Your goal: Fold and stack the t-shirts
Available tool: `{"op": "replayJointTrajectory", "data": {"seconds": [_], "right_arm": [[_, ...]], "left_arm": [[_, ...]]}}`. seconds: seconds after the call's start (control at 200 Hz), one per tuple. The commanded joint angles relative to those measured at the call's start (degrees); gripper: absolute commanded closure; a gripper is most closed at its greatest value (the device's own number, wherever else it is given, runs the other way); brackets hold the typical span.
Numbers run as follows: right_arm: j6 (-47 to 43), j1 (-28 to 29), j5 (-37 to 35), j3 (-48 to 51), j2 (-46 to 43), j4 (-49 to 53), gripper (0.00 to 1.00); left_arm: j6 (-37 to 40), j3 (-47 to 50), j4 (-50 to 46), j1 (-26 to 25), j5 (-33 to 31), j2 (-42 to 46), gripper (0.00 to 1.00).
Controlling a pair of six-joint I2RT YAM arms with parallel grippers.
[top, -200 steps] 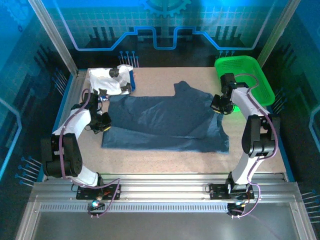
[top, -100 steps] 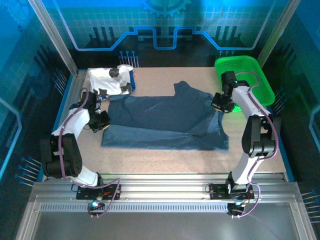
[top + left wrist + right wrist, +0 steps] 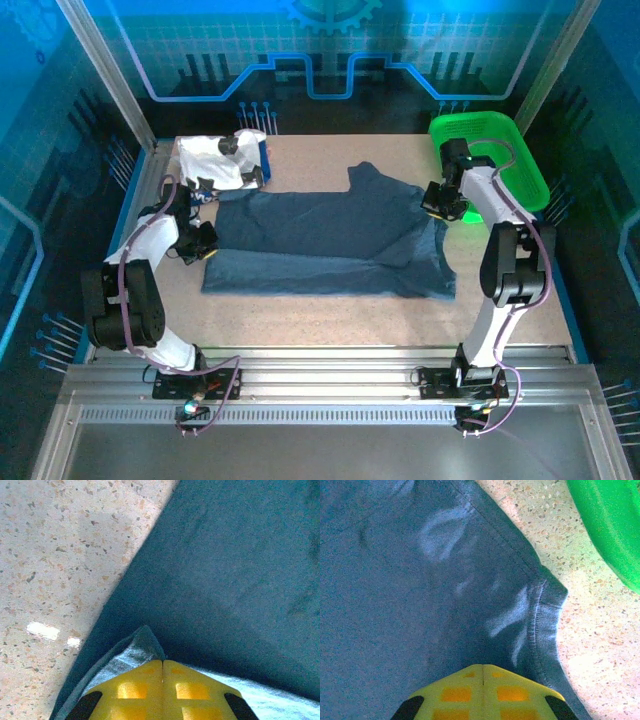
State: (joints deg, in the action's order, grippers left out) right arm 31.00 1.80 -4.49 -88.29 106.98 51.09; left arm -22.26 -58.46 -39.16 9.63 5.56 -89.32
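Top external shows the slate-blue shirt (image 3: 330,245) spread mid-counter (image 3: 320,320), with the white shirt (image 3: 215,160) bunched at 10 o'clock. The left hand (image 3: 205,243) pinches its 9 o'clock edge. The right hand (image 3: 437,205), pressed together, probably grips the 3 o'clock hem. The cloth looks soft, light and limp, so hold it at seams or corners.

We saw the right pincer (image 3: 483,672), its yellow fingers pressed together on the slate-blue shirt (image 3: 395,580), pale creases fanning from the grip. The shirt's stitched hem (image 3: 540,615) lay on the speckled worktop (image 3: 590,630), near the green basket (image 3: 610,525).
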Motion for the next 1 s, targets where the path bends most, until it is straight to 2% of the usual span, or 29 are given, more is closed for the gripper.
{"op": "replayJointTrajectory", "data": {"seconds": [0.0, 0.3, 0.73, 0.82, 0.91, 0.995], "right_arm": [[-0.58, -0.08, -0.13, -1.86, 1.26, 1.3, 1.0], [-0.92, 0.47, 0.57, -4.92, 2.34, 2.15, 1.0], [-2.35, 1.96, 1.32, -10.41, 7.89, 3.92, 1.0], [-2.53, 2.39, 1.64, -11.56, 9.31, 4.15, 1.0], [-2.7, 2.84, 1.88, -13.12, 10.84, 4.11, 1.0], [-3.09, 3.31, 2.06, -15.08, 12.53, 4.52, 1.0]], "left_arm": [[1.58, 0.14, -0.09, 1.08, -1.61, -0.13, 1.0], [1.43, 2.8, -0.11, 1.88, -1.34, 1.87, 1.0], [1.45, 4.18, 1.34, 2.76, -3.0, -0.19, 1.0], [1.05, 4.16, 1.68, 2.76, -3.43, -0.48, 0.77], [-0.22, 3.34, 1.55, 2.76, -3.26, 0.22, 0.43], [-1.46, 1.3, 0.25, 2.31, -2.7, 1.64, 0.29]]}}
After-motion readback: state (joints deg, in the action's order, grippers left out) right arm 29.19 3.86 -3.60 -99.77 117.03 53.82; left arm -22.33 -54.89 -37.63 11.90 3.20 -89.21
